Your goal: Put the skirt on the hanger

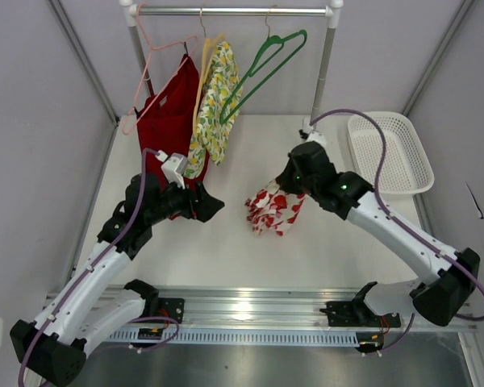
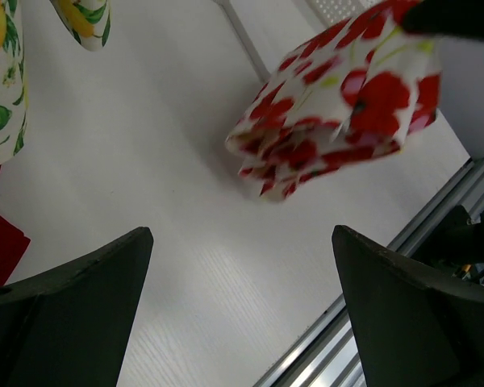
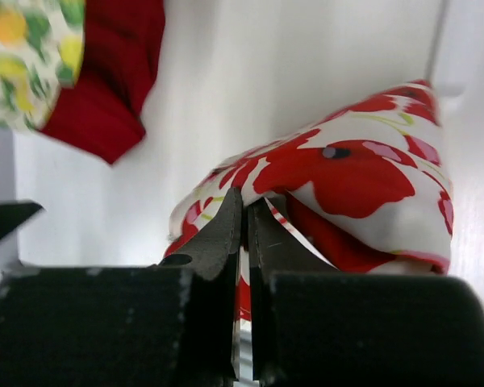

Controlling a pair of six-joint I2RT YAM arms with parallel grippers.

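The skirt [image 1: 274, 208] is a bunched, folded bundle of white cloth printed with large red flowers with dark centres and thin green stems. The layered folds show along its lower edge in the left wrist view [image 2: 339, 129]. It sits near the middle of the counter [image 1: 250, 250]. Its long axis slants from the far right, where it is held, down to the near left, where the loose end fans out. Whether that loose end rests on the counter or hangs just above it cannot be told.

The right claw [image 1: 294, 184] grips the far-right end. In its own wrist view the fingers [image 3: 218, 238] are pressed almost together, with only a thin slit between them and the fabric [image 3: 347, 177] pinched there.

The left claw [image 1: 214, 205] is to the left of the skirt and apart from it. It points right towards the skirt, spread wide and holding nothing [image 2: 242, 234].

The hanger [image 1: 266, 68], thin and green, hooks on the rail [image 1: 234, 11] at the far side. It is bare and tilted, sloping down to the left, and is well apart from the skirt. Just to its left hang a lemon-print garment [image 1: 214, 105] on a yellow hanger [image 1: 202, 72] and a red garment [image 1: 169, 121] on a pink hanger [image 1: 157, 64]. The lower end of the green hanger lies close against the lemon print.

A white basket [image 1: 387, 153] stands at the far right of the counter.
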